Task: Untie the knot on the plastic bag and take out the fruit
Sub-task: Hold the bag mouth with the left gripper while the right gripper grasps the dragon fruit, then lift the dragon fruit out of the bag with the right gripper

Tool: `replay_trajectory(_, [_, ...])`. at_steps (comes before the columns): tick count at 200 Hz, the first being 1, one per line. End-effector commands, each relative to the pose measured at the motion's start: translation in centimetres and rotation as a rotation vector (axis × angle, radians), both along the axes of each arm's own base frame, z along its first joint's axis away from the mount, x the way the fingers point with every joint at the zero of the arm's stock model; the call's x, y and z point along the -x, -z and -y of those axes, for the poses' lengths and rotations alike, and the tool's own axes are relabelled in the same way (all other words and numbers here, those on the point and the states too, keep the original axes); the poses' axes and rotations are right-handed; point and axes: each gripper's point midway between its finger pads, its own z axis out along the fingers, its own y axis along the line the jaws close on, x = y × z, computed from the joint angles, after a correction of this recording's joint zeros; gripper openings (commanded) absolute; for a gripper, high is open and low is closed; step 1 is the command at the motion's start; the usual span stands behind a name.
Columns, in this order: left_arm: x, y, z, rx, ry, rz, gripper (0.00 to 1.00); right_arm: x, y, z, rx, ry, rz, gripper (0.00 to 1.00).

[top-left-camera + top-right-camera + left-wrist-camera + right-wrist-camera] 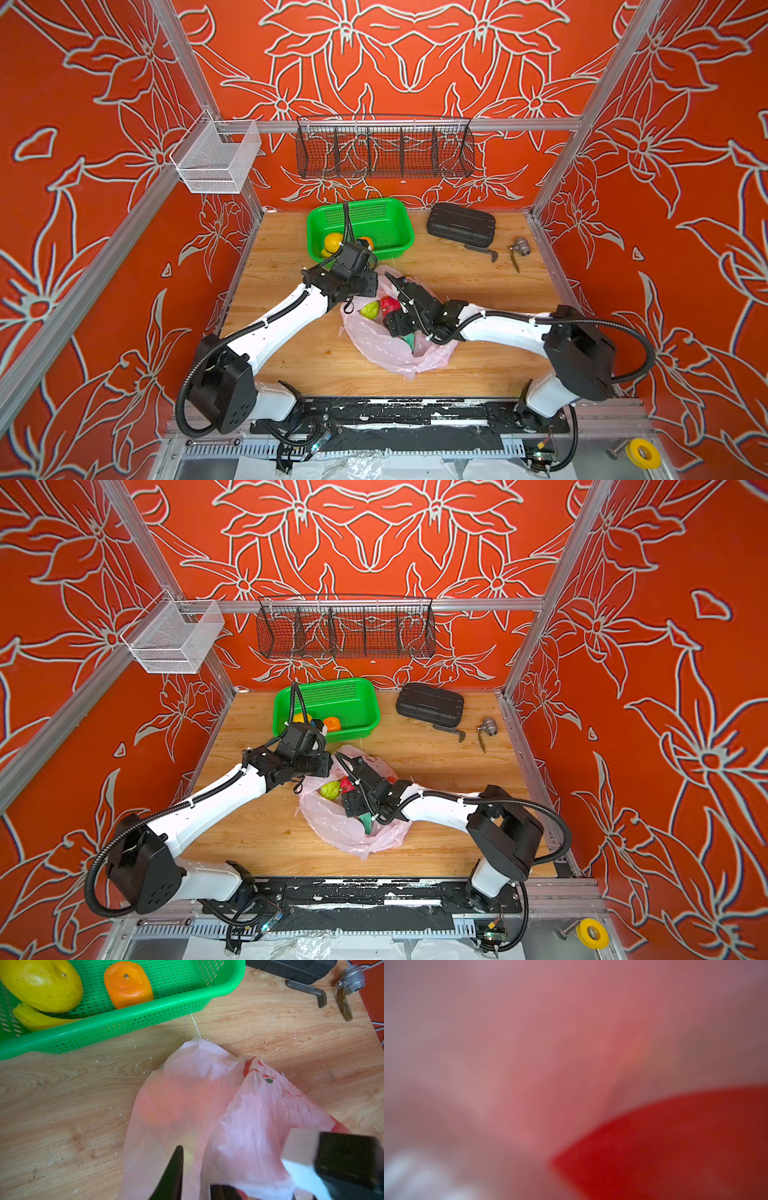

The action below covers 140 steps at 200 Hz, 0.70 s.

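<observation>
The plastic bag [386,349] [345,829] lies crumpled mid-table, its mouth open upward and away from the green basket. No knot shows in any view. A green pear-like fruit [370,310] [329,789] and a red dragon fruit [389,304] [346,785] lie in the opening. My left gripper [199,1169] pinches the bag's film [207,1095] at the rim nearest the basket. My right gripper [392,286] reaches into the bag right beside the dragon fruit. Its wrist view is a blur of pink film and red skin [675,1147], and its jaws are hidden.
The green basket [374,220] [124,1020] at the back holds a yellow fruit [41,985], an orange [128,985] and a banana [37,1020]. A black case [461,224], a metal tool [482,251] and a metal fitting [520,247] lie back right.
</observation>
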Motion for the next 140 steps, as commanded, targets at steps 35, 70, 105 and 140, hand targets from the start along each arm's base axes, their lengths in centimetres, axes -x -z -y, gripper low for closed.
replay_trajectory(35, [-0.8, -1.0, 0.4, 0.025, -0.010, 0.011, 0.24, 1.7, -5.0, 0.0, -0.101, -0.069, 0.093, 0.64])
replay_trajectory(70, [-0.9, -0.4, 0.3, 0.016, -0.019, -0.005, 0.24, 2.0, -8.4, 0.6, -0.170, -0.070, 0.160, 0.64])
replay_trajectory(105, [-0.9, -0.5, 0.2, 0.009, -0.020, -0.005, 0.26, 2.4, -13.0, 1.1, -0.299, -0.083, 0.271, 0.64])
replay_trajectory(140, [-0.5, -1.9, 0.1, 0.029, -0.017, 0.018, 0.47, 1.8, -16.9, 2.8, -0.342, -0.041, 0.420, 0.63])
